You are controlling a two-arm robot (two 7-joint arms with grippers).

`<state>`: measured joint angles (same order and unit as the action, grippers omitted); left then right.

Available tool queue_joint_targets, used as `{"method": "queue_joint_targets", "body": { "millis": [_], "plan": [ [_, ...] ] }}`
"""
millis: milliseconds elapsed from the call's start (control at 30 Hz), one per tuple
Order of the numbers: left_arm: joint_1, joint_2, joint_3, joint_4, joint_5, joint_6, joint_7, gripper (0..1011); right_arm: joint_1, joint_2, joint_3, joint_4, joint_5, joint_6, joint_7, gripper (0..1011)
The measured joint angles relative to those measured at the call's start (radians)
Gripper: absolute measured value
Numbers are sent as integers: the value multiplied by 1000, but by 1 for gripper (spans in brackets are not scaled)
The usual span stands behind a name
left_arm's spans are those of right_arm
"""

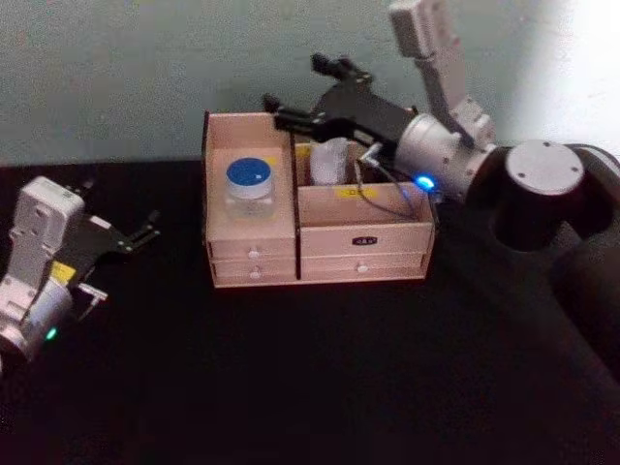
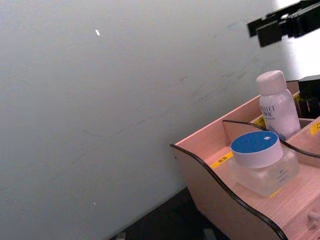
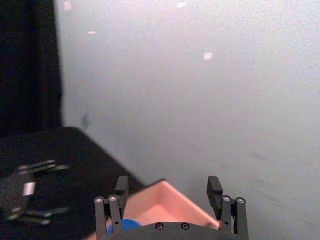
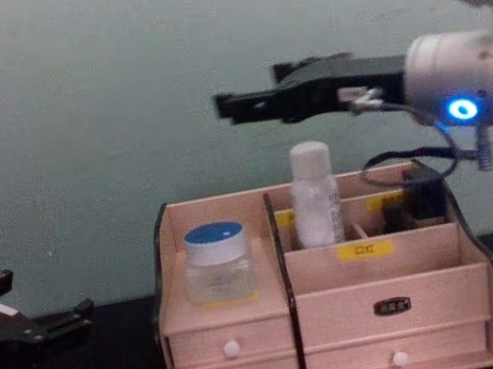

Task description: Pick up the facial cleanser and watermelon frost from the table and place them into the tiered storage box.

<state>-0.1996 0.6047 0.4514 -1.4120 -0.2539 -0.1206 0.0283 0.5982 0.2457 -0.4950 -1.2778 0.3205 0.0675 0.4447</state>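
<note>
Head: jar (image 1: 250, 181) sits in box (image 1: 320, 257) left compartment, bottle (image 1: 329, 161) in rear right one. Right gripper (image 1: 300, 107) above box, fingers spread, empty. Left gripper (image 1: 136, 228) low at left of box, spread, empty.
Left wrist: jar (image 2: 259, 159) and bottle (image 2: 276, 106) both inside box (image 2: 220, 192).
Right wrist: right gripper (image 3: 170, 197) fingers apart, nothing between.
Chest: right gripper (image 4: 247, 103) hangs above bottle (image 4: 314, 193), clear of it; jar (image 4: 217, 261) upright at left.

The head view looks down from above on the tiered storage box (image 1: 318, 231); the chest view faces its drawer front, low and near; the left wrist view looks across from its left, sharing its compartments
</note>
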Motion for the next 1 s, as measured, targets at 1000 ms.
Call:
{"method": "queue_joint_targets", "body": {
  "millis": [1000],
  "plan": [
    [0, 0, 0, 0, 0, 0, 0, 1001, -410, 52, 304, -204, -78, -31, -379, 1003]
  ]
}}
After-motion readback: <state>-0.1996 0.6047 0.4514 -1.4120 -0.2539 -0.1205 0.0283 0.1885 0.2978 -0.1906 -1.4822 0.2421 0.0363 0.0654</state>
